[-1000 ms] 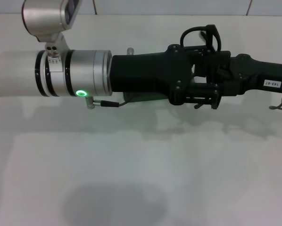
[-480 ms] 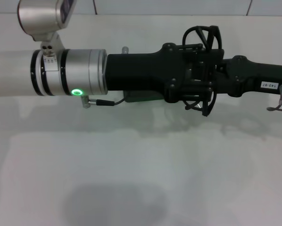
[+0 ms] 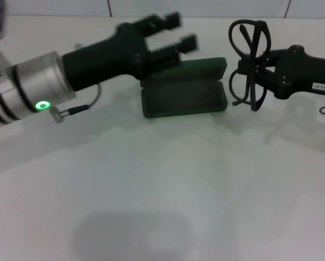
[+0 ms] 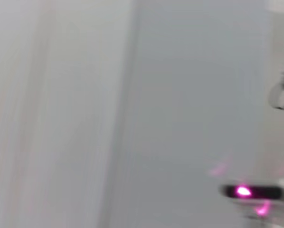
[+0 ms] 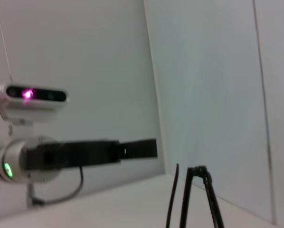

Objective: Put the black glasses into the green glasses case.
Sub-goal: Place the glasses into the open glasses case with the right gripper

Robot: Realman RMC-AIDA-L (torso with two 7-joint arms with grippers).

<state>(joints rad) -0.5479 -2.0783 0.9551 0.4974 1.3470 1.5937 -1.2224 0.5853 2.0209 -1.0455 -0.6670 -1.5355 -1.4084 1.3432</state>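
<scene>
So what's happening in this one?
The right hand holds the black glasses in the air, just to the right of the green glasses case. The case lies open on the white table with nothing inside. The left hand, fingers apart and holding nothing, hovers over the back of the case. The glasses are not yet in the case.

Open green glasses case [image 3: 184,95] lies beside raised, folded black glasses [image 3: 249,62].

left gripper [image 5: 139,147] way off poking in sideways, pink light glowing on its camera [image 5: 29,96], glasses [image 5: 194,197] arms sticking up close by; white wall [image 5: 213,85] behind
</scene>
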